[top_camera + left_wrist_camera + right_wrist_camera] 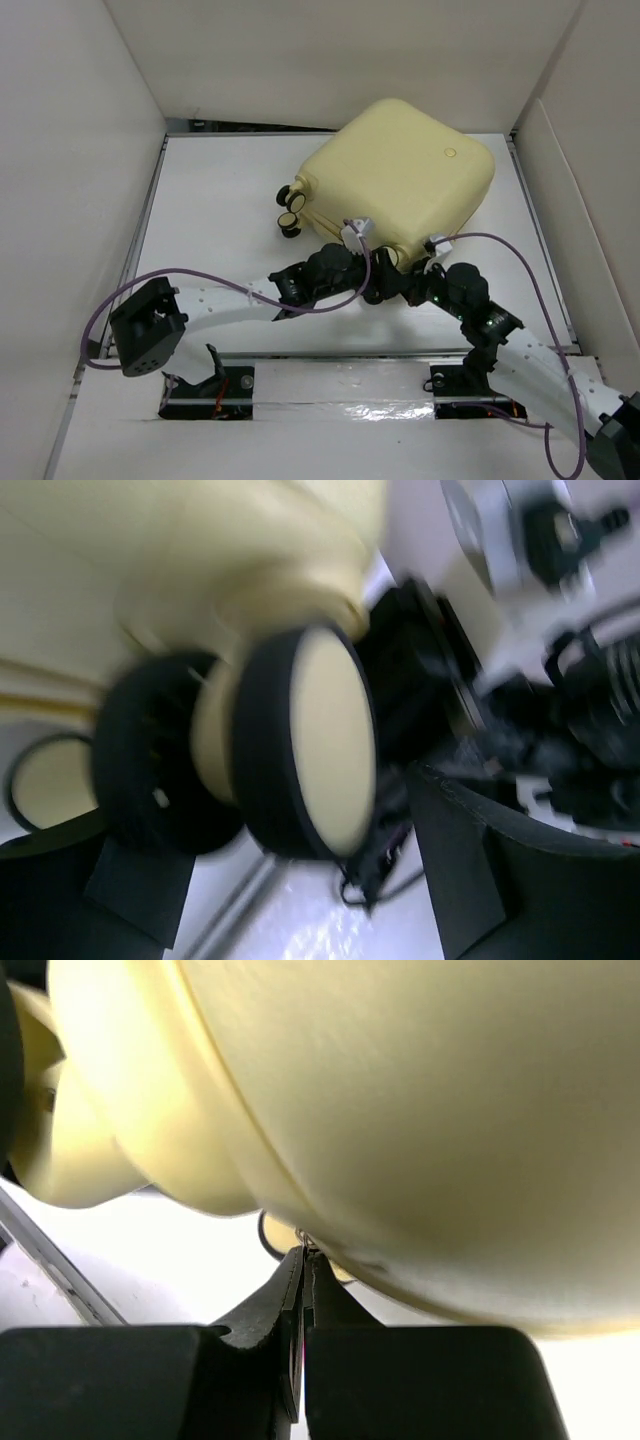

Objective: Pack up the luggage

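Caster wheel [305, 745] close before left claw [260, 810]

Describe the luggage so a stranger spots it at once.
Start at the white table. Toward its far right side lies the luggage, flat on its shell. It alone is pale yellow, dwarfs everything else, and carries cream-and-black wheels at its left corner.

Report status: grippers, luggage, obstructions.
Left gripper open at caster wheel, view blurred. Right gripper shut on apparent zipper pull. Luggage closed, lying flat. No obstruction visible.
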Available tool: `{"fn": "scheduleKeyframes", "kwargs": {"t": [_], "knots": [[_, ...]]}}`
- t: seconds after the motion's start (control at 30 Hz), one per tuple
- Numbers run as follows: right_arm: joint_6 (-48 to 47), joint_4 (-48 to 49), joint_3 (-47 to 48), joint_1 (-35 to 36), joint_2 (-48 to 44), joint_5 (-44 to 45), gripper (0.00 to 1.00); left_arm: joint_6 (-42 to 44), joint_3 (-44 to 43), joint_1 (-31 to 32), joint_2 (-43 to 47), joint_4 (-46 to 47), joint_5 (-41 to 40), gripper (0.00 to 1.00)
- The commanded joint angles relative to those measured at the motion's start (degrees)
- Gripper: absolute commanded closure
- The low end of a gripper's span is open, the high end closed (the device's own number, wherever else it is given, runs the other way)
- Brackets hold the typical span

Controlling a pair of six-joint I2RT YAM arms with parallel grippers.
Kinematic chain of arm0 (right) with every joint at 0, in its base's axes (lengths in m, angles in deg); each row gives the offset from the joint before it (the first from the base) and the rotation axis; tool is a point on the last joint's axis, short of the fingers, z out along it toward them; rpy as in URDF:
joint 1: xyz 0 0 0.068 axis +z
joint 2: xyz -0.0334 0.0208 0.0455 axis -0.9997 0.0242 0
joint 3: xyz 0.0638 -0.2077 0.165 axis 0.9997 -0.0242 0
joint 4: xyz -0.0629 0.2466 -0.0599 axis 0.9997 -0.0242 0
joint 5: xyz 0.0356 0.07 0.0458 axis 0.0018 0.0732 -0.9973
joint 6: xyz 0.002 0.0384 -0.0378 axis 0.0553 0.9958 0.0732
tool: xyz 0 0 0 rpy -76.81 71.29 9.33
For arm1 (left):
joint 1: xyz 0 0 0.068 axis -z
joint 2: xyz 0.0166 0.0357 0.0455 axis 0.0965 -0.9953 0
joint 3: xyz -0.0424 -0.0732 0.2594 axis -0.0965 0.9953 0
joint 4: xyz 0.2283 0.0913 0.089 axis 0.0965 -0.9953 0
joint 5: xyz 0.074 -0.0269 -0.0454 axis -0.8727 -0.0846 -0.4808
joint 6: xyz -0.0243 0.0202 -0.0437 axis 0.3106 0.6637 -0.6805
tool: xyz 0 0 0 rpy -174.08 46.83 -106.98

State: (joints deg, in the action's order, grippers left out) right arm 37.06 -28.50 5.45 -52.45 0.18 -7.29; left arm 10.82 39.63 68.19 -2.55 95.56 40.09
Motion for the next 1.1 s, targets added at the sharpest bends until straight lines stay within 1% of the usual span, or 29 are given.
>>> {"fn": "scheduleKeyframes", "kwargs": {"t": [0.0, 0.03, 0.07, 0.1, 0.17, 0.2, 0.23, 0.27, 0.3, 0.33, 0.37, 0.4, 0.43, 0.47, 0.53, 0.6, 0.63, 0.67, 0.73, 0.83, 0.87, 0.93, 0.97, 1.07], "knots": [[2.32, 5.32, 0.68, -4.16, -5.73, 1.72, 1.00, 3.26, -4.45, 2.92, 3.56, -2.25, 6.66, 0.23], [2.42, 5.41, 0.15, -4.17, -6.52, 1.46, 1.00, 5.45, -5.41, 2.39, 4.79, -6.00, 5.35, 0.21], [2.68, 5.59, -0.38, -4.95, -7.40, 1.54, 1.00, 6.69, -5.68, 1.69, 6.20, -7.87, 1.51, 0.20], [2.77, 5.59, -0.47, -4.96, -7.58, 1.80, 1.00, 7.75, -5.86, 0.38, 9.35, -9.80, -0.36, 0.18], [2.77, 5.67, -0.47, -5.66, -7.32, 2.16, 1.00, 10.30, -5.25, -1.91, 12.88, -14.71, -7.37, 0.18], [2.68, 6.02, -0.39, -6.19, -6.62, 2.16, 1.00, 10.65, -5.07, -5.40, 15.76, -16.57, -8.98, 0.18], [2.51, 6.29, -0.38, -6.19, -6.27, 2.24, 1.00, 10.66, -4.55, -7.61, 17.27, -20.42, -10.30, 0.18], [2.42, 6.46, -0.04, -6.19, -5.83, 2.07, 1.00, 11.27, -4.11, -10.07, 18.51, -21.76, -11.27, 0.18], [1.89, 6.64, 0.49, -6.89, -5.22, 1.98, 1.00, 11.79, -3.06, -15.14, 20.61, -24.56, -11.97, 0.17], [1.54, 6.64, 0.76, -7.42, -4.86, 1.81, 1.00, 11.80, -2.61, -17.98, 21.32, -24.58, -12.85, 0.17], [1.19, 6.55, 1.02, -7.42, -4.51, 1.81, 1.00, 12.84, -2.43, -20.96, 21.59, -27.20, -12.16, 0.17], [0.66, 6.38, 1.20, -8.12, -4.25, 1.46, 1.00, 13.55, -2.35, -23.25, 22.03, -28.53, -11.90, 0.17], [0.49, 6.38, 1.46, -9.00, -3.90, 1.02, 1.00, 13.38, -2.87, -25.45, 22.03, -31.24, -13.37, 0.17], [0.31, 6.73, 1.46, -9.00, -3.72, 0.14, 1.00, 13.47, -3.05, -25.47, 22.12, -31.53, -15.65, 0.17], [0.31, 7.78, 1.29, -9.80, -3.54, -2.67, 1.00, 14.87, -4.01, -26.88, 20.72, -32.14, -17.07, 0.17], [-0.04, 9.19, 1.29, -10.32, -3.01, -4.34, 1.00, 17.06, -8.22, -29.95, 18.18, -36.00, -15.68, 0.17], [-0.22, 9.28, 1.46, -10.32, -2.84, -4.52, 1.00, 19.60, -9.97, -30.65, 15.30, -37.58, -14.89, 0.17], [-0.57, 9.19, 1.81, -10.32, -2.66, -5.04, 1.00, 21.01, -13.73, -31.27, 12.48, -41.16, -12.97, 0.17], [-0.75, 9.37, 1.73, -10.32, -2.75, -5.75, 1.00, 25.83, -17.70, -31.28, 10.53, -43.65, -13.12, 0.16], [-0.92, 9.19, 1.20, -10.32, -4.41, -6.81, 1.00, 30.16, -21.67, -31.28, 6.22, -46.81, -16.45, 0.15], [-0.92, 9.02, 1.02, -10.32, -5.03, -6.98, 1.00, 33.39, -22.38, -31.28, 5.60, -45.69, -17.25, 0.14], [-1.19, 8.32, 0.58, -10.32, -6.70, -7.07, 1.00, 36.74, -22.12, -32.33, 3.85, -43.23, -15.68, 0.13], [-1.27, 7.44, 0.58, -10.32, -7.23, -7.07, 1.00, 39.11, -22.29, -32.33, 3.23, -41.83, -12.80, 0.13], [-1.36, 6.99, 0.49, -10.32, -8.46, -7.33, 1.00, 41.24, -24.57, -33.82, -1.07, -41.72, -8.65, 0.15]]}}
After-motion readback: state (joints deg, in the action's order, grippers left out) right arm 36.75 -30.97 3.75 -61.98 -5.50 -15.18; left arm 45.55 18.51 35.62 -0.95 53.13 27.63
